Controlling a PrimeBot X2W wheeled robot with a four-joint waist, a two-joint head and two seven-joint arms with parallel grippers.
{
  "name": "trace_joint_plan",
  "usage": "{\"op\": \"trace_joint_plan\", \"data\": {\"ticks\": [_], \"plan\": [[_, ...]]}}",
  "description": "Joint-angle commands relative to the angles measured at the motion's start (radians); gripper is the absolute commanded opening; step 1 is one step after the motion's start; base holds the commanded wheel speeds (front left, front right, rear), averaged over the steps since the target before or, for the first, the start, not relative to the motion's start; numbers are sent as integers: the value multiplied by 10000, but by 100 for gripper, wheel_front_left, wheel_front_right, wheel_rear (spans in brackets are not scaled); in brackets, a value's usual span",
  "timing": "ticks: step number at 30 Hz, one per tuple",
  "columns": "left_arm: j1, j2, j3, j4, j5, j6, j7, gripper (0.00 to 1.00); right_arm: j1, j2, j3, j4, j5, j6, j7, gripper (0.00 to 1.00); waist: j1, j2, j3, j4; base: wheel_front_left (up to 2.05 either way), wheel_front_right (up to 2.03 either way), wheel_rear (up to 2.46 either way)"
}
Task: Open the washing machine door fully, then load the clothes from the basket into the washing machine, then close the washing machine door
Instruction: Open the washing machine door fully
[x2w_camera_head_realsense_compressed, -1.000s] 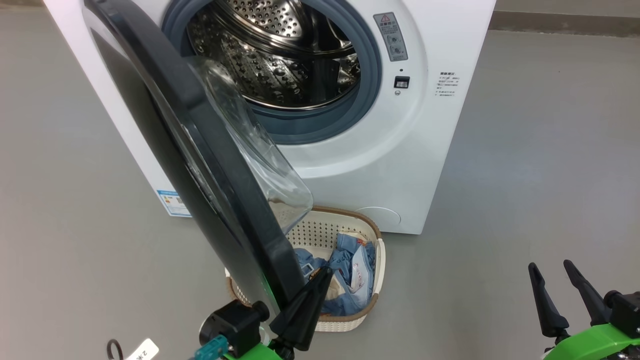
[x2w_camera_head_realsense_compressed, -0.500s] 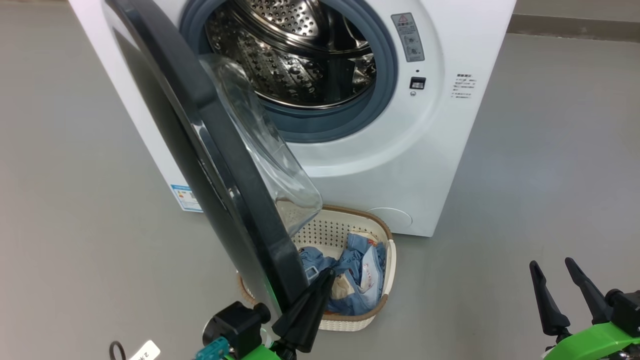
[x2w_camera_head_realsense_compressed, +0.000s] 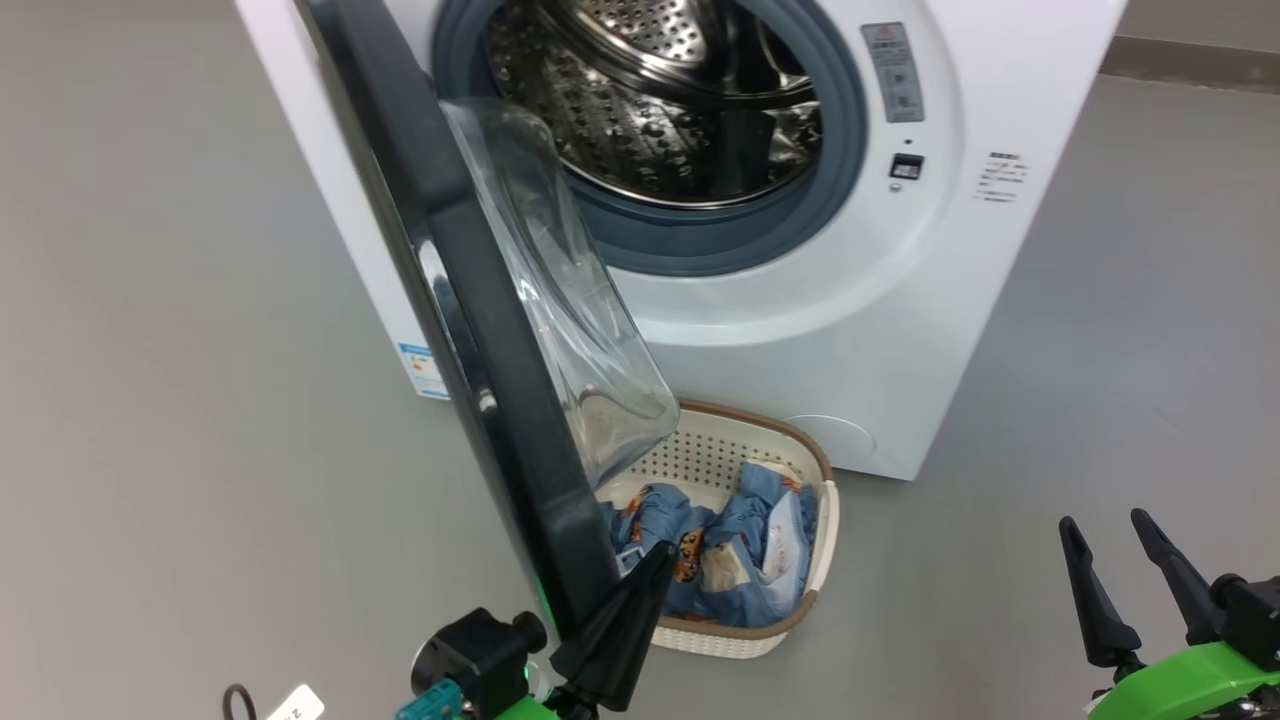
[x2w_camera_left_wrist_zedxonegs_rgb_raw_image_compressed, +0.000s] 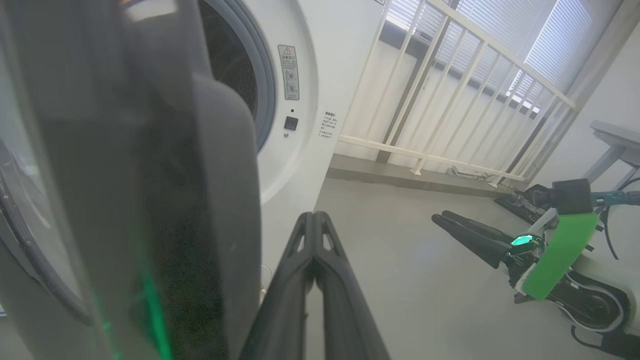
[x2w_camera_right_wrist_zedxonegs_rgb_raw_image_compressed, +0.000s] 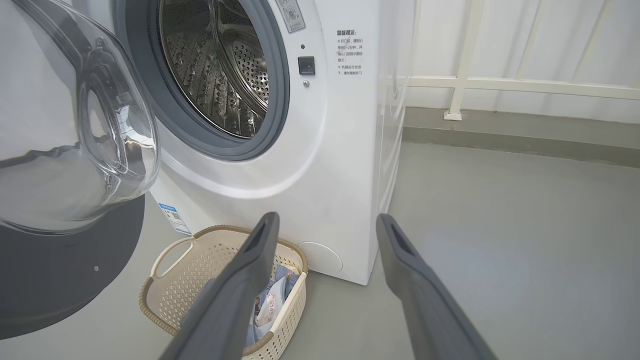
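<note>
Beside the door (x2w_camera_head_realsense_compressed: 500, 400), left fingers (x2w_camera_left_wrist_zedxonegs_rgb_raw_image_compressed: 290, 290) together

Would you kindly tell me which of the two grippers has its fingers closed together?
The left gripper, beside the washing machine door: its fingers meet at the tips, whereas those of the right gripper stand wide apart.
</note>
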Motion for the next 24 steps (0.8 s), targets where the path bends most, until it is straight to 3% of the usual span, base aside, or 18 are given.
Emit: {"op": "trace_joint_plan", "data": {"ticks": [1, 24], "plan": [[-405, 457, 913, -63, -57, 366, -147, 0, -109, -265, 225, -268, -52, 16, -120, 100, 0, 0, 62, 226, 0, 0, 0], [19, 911, 783, -1184, 220, 962, 247, 0, -144, -298, 218, -286, -88, 16, -120, 100, 0, 0, 166, 2013, 0, 0, 0]]}}
